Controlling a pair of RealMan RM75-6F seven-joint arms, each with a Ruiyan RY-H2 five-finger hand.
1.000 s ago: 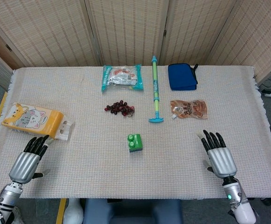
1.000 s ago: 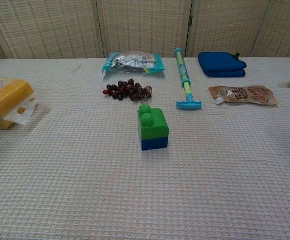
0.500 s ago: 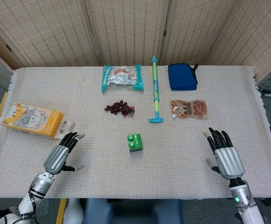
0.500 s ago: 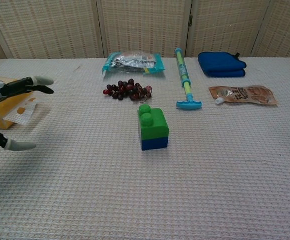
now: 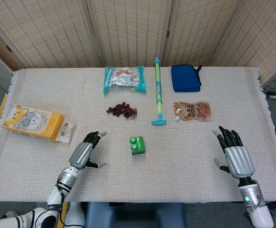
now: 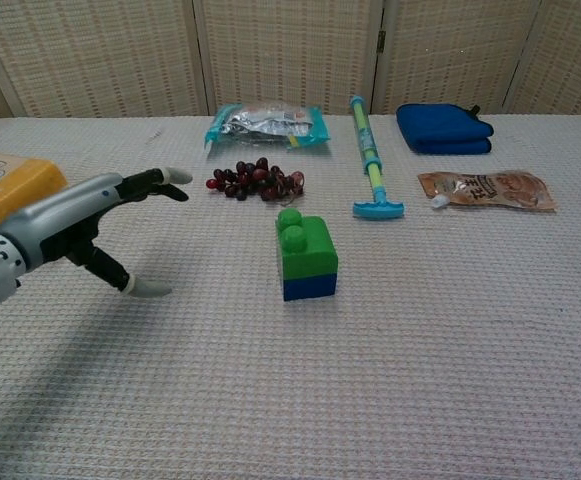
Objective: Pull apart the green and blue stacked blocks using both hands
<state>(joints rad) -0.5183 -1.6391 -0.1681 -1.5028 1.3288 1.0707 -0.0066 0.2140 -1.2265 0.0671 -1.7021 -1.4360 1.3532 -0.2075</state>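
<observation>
A green block stacked on a blue block (image 5: 138, 145) (image 6: 305, 256) stands upright near the table's middle. My left hand (image 5: 84, 153) (image 6: 85, 224) hovers to the left of the stack, fingers spread and thumb apart, holding nothing, with a clear gap to the blocks. My right hand (image 5: 235, 154) is far to the right near the table's front edge, fingers extended and empty. The chest view does not show the right hand.
Behind the stack lie a bunch of dark grapes (image 5: 122, 109), a green-and-blue toy pump (image 5: 158, 93), a teal snack bag (image 5: 124, 79), a blue pouch (image 5: 185, 78) and a brown sachet (image 5: 192, 110). A yellow tissue pack (image 5: 33, 123) lies at the left edge.
My left hand has swept rightward from the table's front left corner toward the block stack. My right hand has drifted slightly right and risen. The blocks have not moved.
</observation>
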